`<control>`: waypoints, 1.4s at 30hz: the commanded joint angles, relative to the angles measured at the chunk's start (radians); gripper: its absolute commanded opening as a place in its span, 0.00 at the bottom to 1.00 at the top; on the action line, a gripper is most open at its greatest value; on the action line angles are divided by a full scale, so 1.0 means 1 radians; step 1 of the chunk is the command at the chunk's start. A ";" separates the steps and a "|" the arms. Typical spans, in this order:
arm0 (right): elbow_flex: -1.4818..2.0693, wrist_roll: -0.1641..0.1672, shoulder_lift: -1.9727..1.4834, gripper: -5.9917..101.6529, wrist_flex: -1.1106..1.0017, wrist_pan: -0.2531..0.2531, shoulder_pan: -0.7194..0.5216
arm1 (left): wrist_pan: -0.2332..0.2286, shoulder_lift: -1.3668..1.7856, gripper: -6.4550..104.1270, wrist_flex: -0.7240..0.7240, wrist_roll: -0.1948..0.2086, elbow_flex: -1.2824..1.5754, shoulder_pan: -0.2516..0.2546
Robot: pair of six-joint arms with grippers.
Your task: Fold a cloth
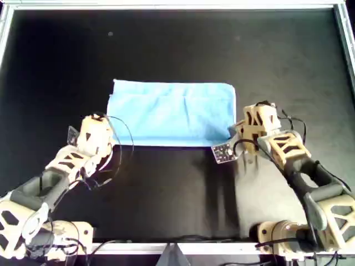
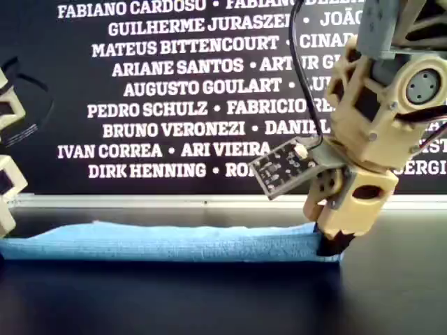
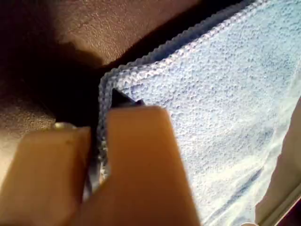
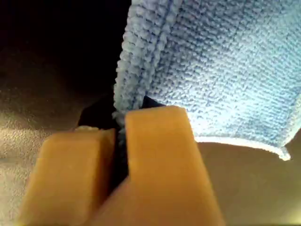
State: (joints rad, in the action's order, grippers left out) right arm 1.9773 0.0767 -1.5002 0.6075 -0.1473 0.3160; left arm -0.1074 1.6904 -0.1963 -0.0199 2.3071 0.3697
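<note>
The pale blue cloth (image 1: 172, 113) lies flat on the black table as a wide rectangle, doubled over. In the exterior view it shows as a low blue strip (image 2: 160, 241). My left gripper (image 1: 110, 142) is at the cloth's near corner on the overhead view's left. In the left wrist view it (image 3: 101, 122) is shut on that corner of the cloth (image 3: 225, 108). At the near corner on the overhead view's right, my right gripper (image 1: 236, 133) (image 2: 332, 244) stands low. Its wrist view shows it (image 4: 120, 122) shut on the layered edge of the cloth (image 4: 225, 61).
A black mat (image 1: 166, 188) covers the table inside a metal frame (image 1: 166, 5). A small circuit board (image 1: 222, 152) (image 2: 283, 169) hangs off the right wrist. A dark banner with white names (image 2: 174, 91) stands behind the table in the exterior view.
</note>
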 commanded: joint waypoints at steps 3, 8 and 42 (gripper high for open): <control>-0.026 0.003 -0.081 0.05 0.020 0.003 -0.014 | 0.003 0.066 0.07 0.000 0.008 -0.005 0.021; -0.028 0.002 -0.083 0.11 0.020 0.003 -0.014 | 0.003 0.067 0.07 0.002 0.005 0.009 0.080; 0.733 0.017 -1.215 0.58 0.020 0.020 -0.112 | -0.018 1.420 0.63 0.002 -0.009 0.686 0.098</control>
State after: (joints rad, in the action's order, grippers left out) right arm 2.7136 0.0920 -2.6523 0.6121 -0.1304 0.2056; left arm -0.1212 3.0756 -0.1979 -0.0230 3.0204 0.4587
